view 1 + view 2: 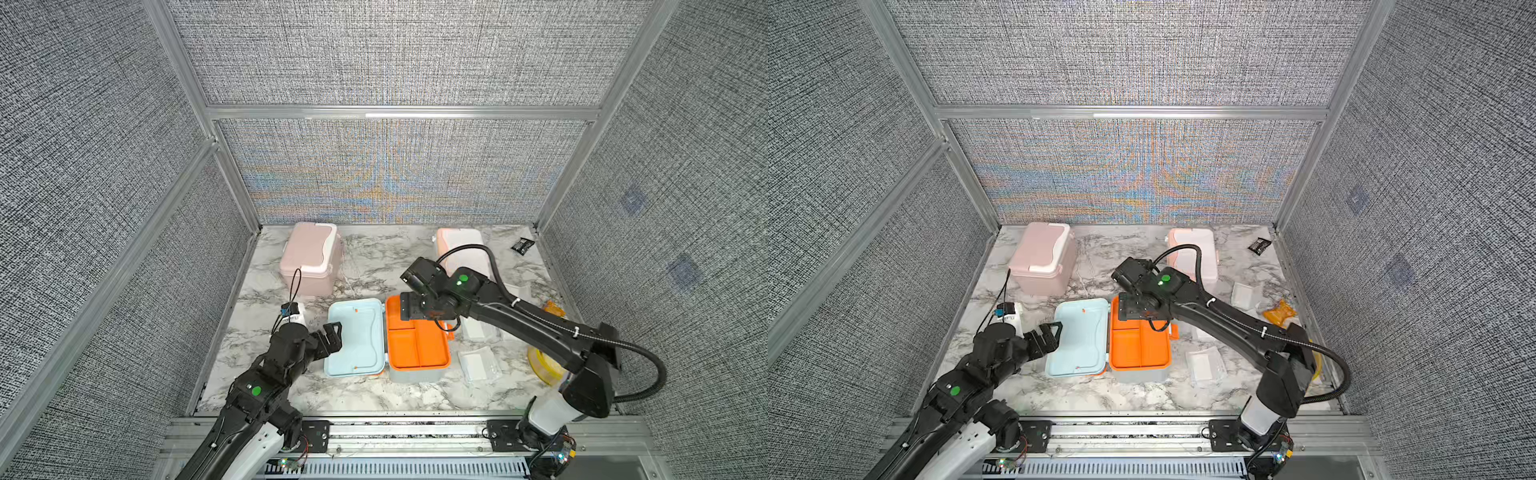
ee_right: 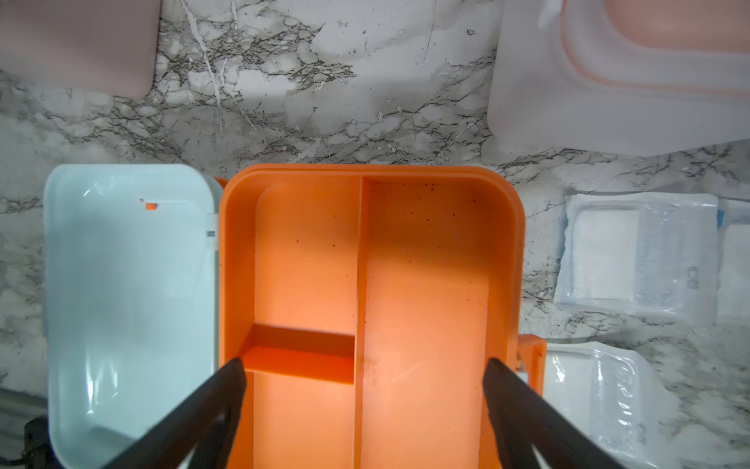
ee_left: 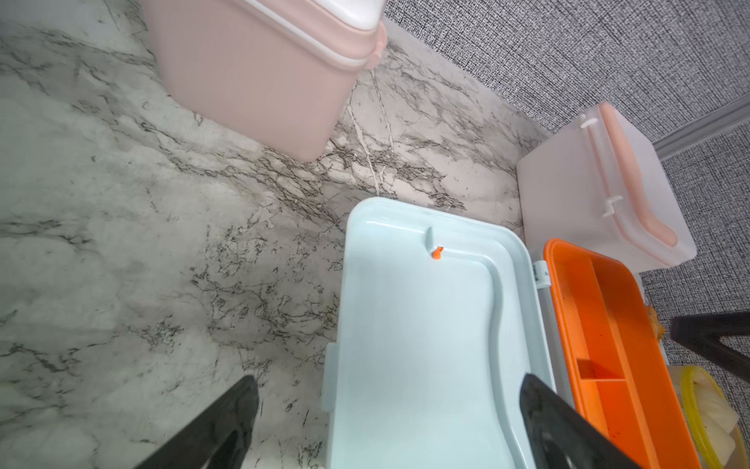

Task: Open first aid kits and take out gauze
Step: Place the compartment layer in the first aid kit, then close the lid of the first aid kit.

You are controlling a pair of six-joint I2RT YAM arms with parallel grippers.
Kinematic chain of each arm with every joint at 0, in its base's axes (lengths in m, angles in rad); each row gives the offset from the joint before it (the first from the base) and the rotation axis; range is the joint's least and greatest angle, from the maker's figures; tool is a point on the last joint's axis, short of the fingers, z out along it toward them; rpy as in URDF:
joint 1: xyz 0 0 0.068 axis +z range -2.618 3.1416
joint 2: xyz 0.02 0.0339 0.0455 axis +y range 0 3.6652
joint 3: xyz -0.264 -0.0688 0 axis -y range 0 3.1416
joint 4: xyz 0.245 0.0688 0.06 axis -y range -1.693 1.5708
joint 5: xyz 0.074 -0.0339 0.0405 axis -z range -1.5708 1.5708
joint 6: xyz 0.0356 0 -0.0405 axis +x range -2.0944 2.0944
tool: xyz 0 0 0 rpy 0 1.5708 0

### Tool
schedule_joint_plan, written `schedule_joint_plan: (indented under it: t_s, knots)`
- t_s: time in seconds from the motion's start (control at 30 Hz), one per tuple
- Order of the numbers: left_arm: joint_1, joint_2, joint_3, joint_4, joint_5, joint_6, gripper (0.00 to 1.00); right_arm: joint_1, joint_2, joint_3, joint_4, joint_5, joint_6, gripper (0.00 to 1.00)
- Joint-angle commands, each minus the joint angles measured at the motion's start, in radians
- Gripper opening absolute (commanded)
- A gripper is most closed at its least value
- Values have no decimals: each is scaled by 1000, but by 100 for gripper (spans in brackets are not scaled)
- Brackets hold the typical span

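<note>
Between the spread fingers of the right gripper (image 2: 365, 365) sits the orange tray (image 2: 426, 264) of the opened light blue kit (image 1: 417, 375). The tray is empty and nothing is gripped. Just outside one finger (image 2: 515, 406), two gauze packets (image 2: 633, 260) lie on the marble table (image 2: 324, 101). The left gripper (image 3: 389, 381) is also released, above the flipped-back lid (image 3: 414, 325).

Expected handling: the gauze is light and soft, with a slippery film wrapper. Pinch a raised wrapper edge.

The pink kit (image 1: 309, 257) and white kit (image 3: 568, 203) appear closed.
</note>
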Motion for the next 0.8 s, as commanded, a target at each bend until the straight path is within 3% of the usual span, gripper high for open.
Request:
schedule_joint_plan:
  t_s: [0.0, 0.4, 0.77]
  knots:
    - [50, 25, -26, 116, 132, -31, 99, -37, -71, -71, 86, -72, -75, 99]
    - [164, 144, -180, 426, 413, -171, 100, -298, -373, -475, 358, -344, -193, 99]
    - [187, 111, -213, 607, 632, -312, 100, -396, -401, -653, 498, -554, -183, 99]
